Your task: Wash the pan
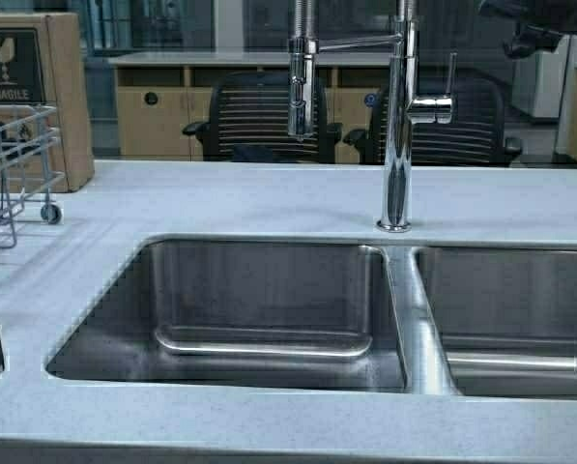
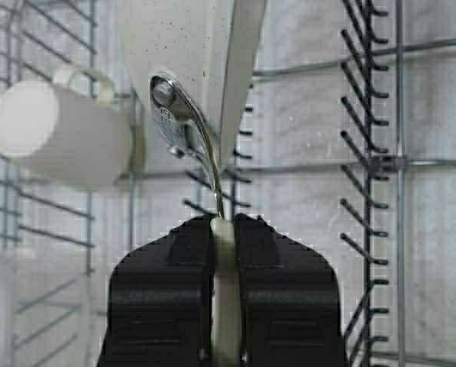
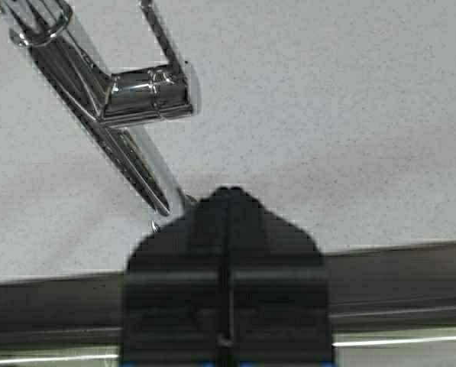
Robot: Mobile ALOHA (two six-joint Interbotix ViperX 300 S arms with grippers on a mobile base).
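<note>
The pan [image 2: 185, 46], cream and speckled, hangs upright in the left wrist view, its short handle [image 2: 222, 283] pinched between the two black fingers of the left gripper [image 2: 223, 306], which is clamped narrow on it. A curved metal bracket [image 2: 183, 130] riveted to the pan's wall joins handle to body. Only the part of the pan near the handle shows; the rest is cut off by the picture's edge. Just behind it runs a wire dish rack [image 2: 380, 160] with rows of prongs, and a white mug [image 2: 56, 134] lies tipped in the rack beside the pan. In the high view neither pan nor left gripper can be seen; the rack's corner [image 1: 13, 169] stands on the counter [image 1: 269, 198] left of the double sink [image 1: 269, 309]. The right gripper [image 3: 226, 306] hovers near the faucet [image 1: 396, 126], fingers pressed together with nothing between them.
</note>
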